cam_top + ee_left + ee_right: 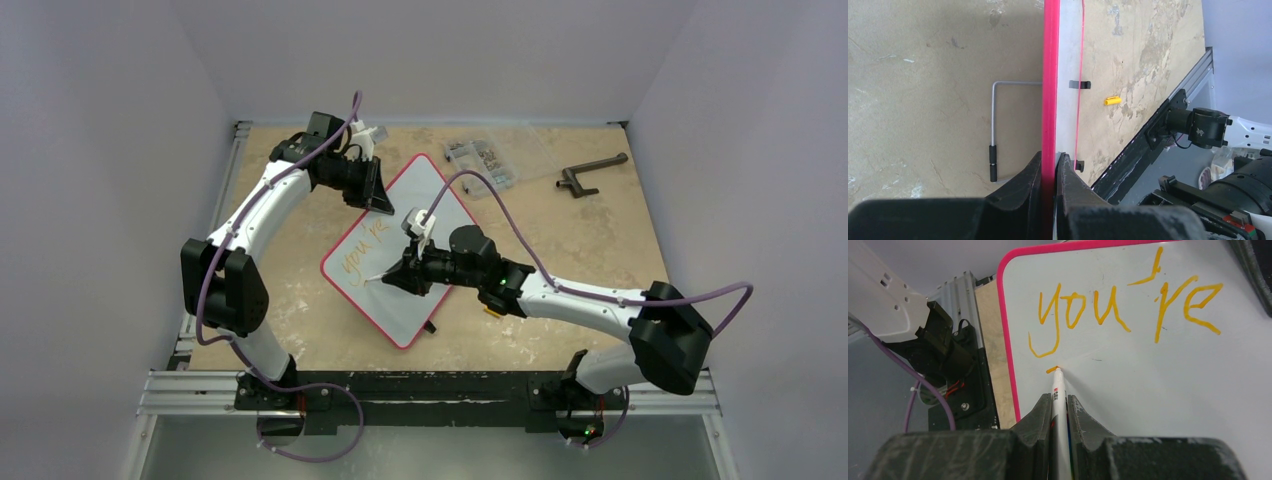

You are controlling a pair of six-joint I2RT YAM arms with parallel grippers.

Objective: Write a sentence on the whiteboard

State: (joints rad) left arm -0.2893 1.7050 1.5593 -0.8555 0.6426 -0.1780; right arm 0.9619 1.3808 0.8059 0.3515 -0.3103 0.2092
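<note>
The left claw (pixel 375 190) is clenched on the far-left rim of the whiteboard (pixel 400 305), which sits mid-table with its long axis running near-left to far-right. The words (pixel 1123 305) follow that axis. The right claw (pixel 1059 401), nearer the blank area, grasps a marker (pixel 1058 385) that points left, its tip touching just under "you".

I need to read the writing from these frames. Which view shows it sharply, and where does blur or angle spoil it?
Right wrist: the sentence crisp on the whiteboard, only the right claw near the lens soft. Top external: the writing small and slanted, barely legible. Left wrist: whiteboard seen edge-on, no writing visible.
</note>
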